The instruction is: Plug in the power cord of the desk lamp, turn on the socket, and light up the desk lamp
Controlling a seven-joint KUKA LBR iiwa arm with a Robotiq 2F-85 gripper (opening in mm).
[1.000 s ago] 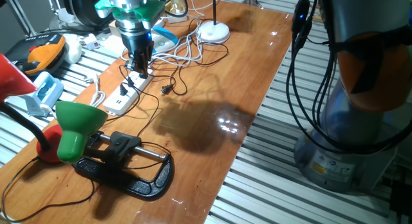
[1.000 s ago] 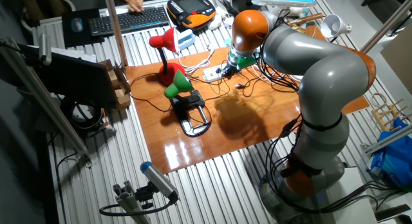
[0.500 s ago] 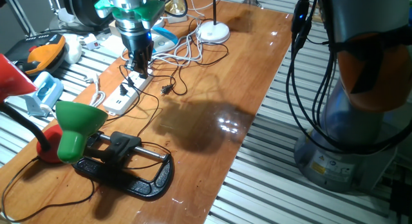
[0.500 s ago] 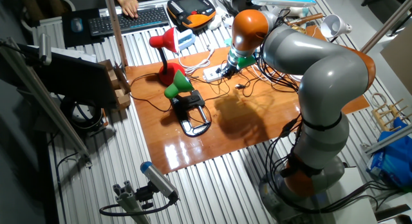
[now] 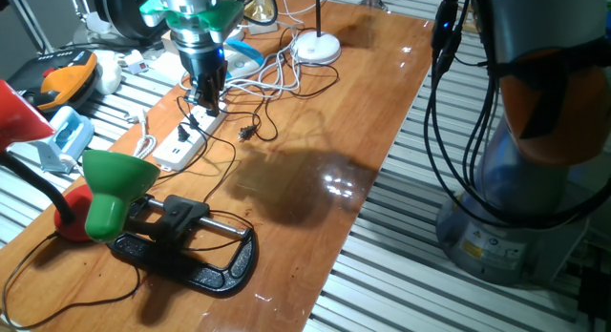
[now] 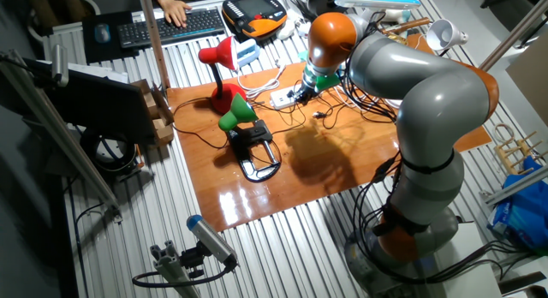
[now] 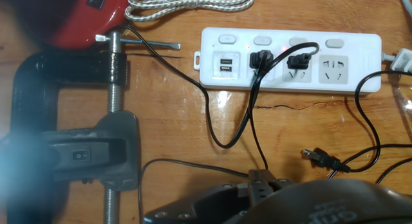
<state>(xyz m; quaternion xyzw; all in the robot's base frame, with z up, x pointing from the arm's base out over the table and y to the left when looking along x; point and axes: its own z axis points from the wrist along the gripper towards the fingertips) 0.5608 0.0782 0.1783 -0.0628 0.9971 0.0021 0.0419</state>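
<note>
- While the gripper (image 5: pixel 206 95) hangs over the far end of the socket (image 5: pixel 188 138), its fingers point straight down at the strip; they are shut, and well clear above the strip.
- Socket lies flat on the wooden table (image 5: pixel 325 170), directly beneath the claw, its length running away toward the green lamp (image 5: pixel 113 187).
- Hand view: 2 black plugs (image 7: pixel 260 59) sit in neighbouring outlets of the socket (image 7: pixel 360 60); a row of 4 switches lines its far edge.
- A loose black plug (image 5: pixel 246 133) lies on the wood just beside the claw, unconnected.
- Black clamp (image 5: pixel 196 256) holds the green lamp base, well apart from the claw.
- Red lamp (image 6: pixel 217 65) stands beyond the green one.
</note>
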